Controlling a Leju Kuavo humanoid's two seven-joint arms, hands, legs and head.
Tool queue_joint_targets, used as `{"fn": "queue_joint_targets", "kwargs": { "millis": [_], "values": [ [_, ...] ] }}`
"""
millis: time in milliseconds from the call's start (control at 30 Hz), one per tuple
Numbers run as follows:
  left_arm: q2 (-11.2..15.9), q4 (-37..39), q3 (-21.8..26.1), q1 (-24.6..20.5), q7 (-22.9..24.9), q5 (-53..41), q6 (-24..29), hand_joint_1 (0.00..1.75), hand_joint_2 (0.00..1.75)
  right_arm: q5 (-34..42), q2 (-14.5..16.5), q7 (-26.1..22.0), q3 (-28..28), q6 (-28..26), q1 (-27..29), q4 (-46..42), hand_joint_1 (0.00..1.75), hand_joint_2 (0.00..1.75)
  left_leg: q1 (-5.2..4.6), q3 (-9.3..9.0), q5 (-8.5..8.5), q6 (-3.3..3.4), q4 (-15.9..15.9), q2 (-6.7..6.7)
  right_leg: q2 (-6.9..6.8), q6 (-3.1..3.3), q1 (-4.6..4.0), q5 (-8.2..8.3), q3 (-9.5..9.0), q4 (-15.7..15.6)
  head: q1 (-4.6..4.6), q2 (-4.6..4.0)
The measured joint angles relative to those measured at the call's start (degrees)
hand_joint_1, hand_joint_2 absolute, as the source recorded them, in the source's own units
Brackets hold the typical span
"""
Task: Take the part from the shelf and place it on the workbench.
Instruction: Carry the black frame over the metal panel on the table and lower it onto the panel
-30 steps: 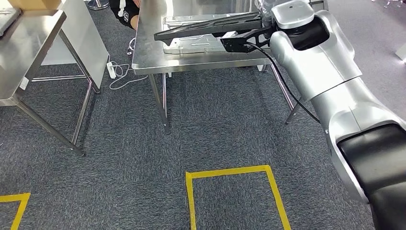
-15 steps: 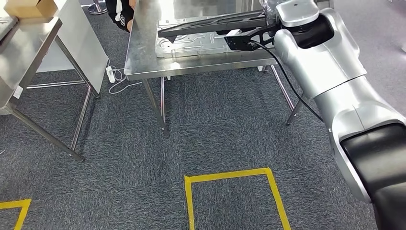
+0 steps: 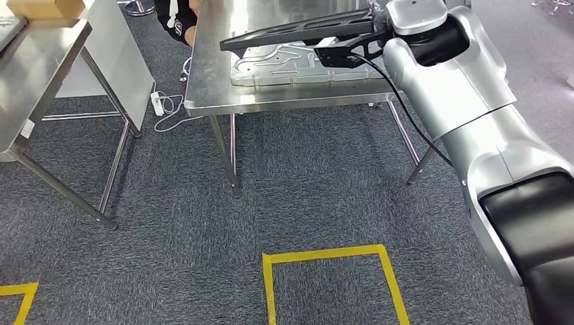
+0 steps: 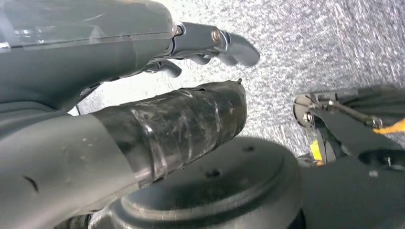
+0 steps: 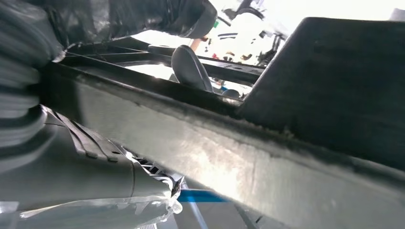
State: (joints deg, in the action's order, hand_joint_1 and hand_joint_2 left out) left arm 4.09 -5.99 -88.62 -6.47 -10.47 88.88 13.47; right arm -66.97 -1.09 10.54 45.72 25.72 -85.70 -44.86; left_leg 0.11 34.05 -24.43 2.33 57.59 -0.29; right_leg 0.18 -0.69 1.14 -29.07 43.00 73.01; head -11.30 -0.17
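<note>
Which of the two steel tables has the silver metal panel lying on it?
The workbench ahead, beneath the black part that the right hand holds. The silver panel lies flat on it. The left table carries a cardboard box instead.

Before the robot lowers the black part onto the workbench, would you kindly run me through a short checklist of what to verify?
1. Grip: the right hand holds the black part; ok.
2. Position: the part hangs over the workbench, above its top; ok.
3. Landing spot: a silver metal panel already lies under the part; not ok if a bare spot is wanted.
4. Attitude: the part is tilted, its free end lower; level it first; not ok.
5. Left hand: hangs over the carpet, holding nothing; ok.
6. People: a person is behind the bench's far corner; whether far enough, cannot tell.
</note>
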Motion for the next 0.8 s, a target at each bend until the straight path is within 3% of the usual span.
{"fn": "queue_joint_targets", "kwargs": {
  "millis": [33,100,200,300,400,433,467,500,567,600,667,800],
  "values": [
    [-0.1,0.0,0.0,0.0,0.0,-0.1,0.0,0.0,0.0,-0.7,0.0,0.7,-0.3,-0.3,0.2,-0.6,1.75,1.75,0.05,-0.12,-0.51,-0.17,0.5,-0.09,-0.04,0.01,0.11,2.44,-1.18,-3.5,0.0,0.0],
    [-0.2,0.0,0.0,0.2,0.0,-0.2,0.1,0.0,0.0,-2.0,-0.3,1.9,-1.1,-0.8,0.3,-2.4,1.75,1.75,-0.05,-0.04,-1.51,-0.68,1.5,-0.19,-0.11,0.23,0.08,5.13,-3.71,-9.6,-0.02,0.0],
    [-0.2,0.0,0.0,0.1,-0.1,-0.6,0.2,0.0,0.0,-3.2,-0.6,2.5,-2.3,-0.5,0.6,-4.9,1.75,1.75,-0.14,0.08,-2.03,-1.51,1.9,-0.21,-0.01,0.95,-0.3,4.85,-4.76,-11.6,-0.04,0.0],
    [-0.2,0.0,0.0,0.1,-0.3,-1.1,0.2,0.0,0.0,-4.1,-0.9,2.7,-3.5,0.1,0.8,-6.6,1.75,1.75,0.04,0.64,-3.41,-2.37,3.5,-0.1,0.01,1.83,0.05,4.81,-5.54,-12.4,-0.03,0.0],
    [-0.1,0.0,0.0,0.1,-0.4,-1.3,0.1,0.0,0.0,-4.7,-0.9,2.6,-4.2,0.6,0.9,-7.6,1.75,1.75,0.37,5.65,-7.47,-3.15,13.5,-0.02,0.05,2.43,0.14,4.39,-6.43,-12.8,-0.04,0.0],
    [-0.2,0.0,0.0,0.1,-0.4,-1.3,0.0,0.0,0.0,-4.9,-0.9,2.6,-4.3,0.7,1.1,-7.7,1.75,1.75,0.46,7.42,-8.06,-3.29,16.5,-0.02,0.07,2.49,0.1,4.16,-6.75,-12.8,-0.04,0.0],
    [-0.2,0.0,0.0,0.1,-0.4,-1.3,0.0,0.0,0.0,-5.0,-0.9,2.5,-4.4,0.9,1.4,-7.7,1.75,1.75,0.49,8.33,-7.54,-3.33,17.4,-0.02,0.07,2.49,0.07,3.89,-7.11,-12.8,-0.04,0.0],
    [-0.2,0.0,0.0,0.1,-0.4,-1.3,0.0,0.0,0.0,-5.3,-0.9,2.4,-4.6,0.9,1.7,-7.7,1.75,1.75,0.5,8.15,-5.89,-3.27,16.1,-0.02,0.07,2.45,0.04,3.63,-7.52,-12.8,-0.04,0.0],
    [-0.1,0.0,-0.1,0.1,-0.3,-1.3,0.0,0.0,0.0,-5.8,-1.0,2.3,-5.0,0.9,2.0,-7.8,1.75,1.75,0.42,5.26,-1.18,-2.75,8.5,-0.02,0.07,2.3,0.03,3.11,-8.32,-12.8,-0.03,0.0],
    [-0.1,0.0,-0.1,0.2,-0.3,-1.3,0.0,0.0,0.0,-6.0,-1.0,2.1,-5.3,0.9,2.0,-7.9,1.75,1.75,0.24,3.65,0.39,-2.42,4.8,-0.02,0.09,2.14,-0.02,2.93,-8.54,-12.9,-0.03,0.0],
    [0.0,0.0,-0.1,0.1,-0.2,-1.3,0.0,0.0,0.0,-6.3,-1.0,1.8,-5.8,1.0,2.0,-7.9,1.75,1.75,-0.18,1.99,1.05,-1.89,1.2,0.02,0.12,1.69,0.03,2.78,-8.63,-13.1,-0.02,0.0],
    [0.0,0.0,-0.1,0.1,-0.1,-1.3,0.0,0.0,0.0,-6.5,-1.1,1.4,-6.5,1.0,2.1,-8.1,1.75,1.75,-0.03,0.77,1.1,-0.93,-0.5,0.16,0.09,0.59,0.06,1.9,-8.38,-12.3,-0.01,0.0]
  ]
}}
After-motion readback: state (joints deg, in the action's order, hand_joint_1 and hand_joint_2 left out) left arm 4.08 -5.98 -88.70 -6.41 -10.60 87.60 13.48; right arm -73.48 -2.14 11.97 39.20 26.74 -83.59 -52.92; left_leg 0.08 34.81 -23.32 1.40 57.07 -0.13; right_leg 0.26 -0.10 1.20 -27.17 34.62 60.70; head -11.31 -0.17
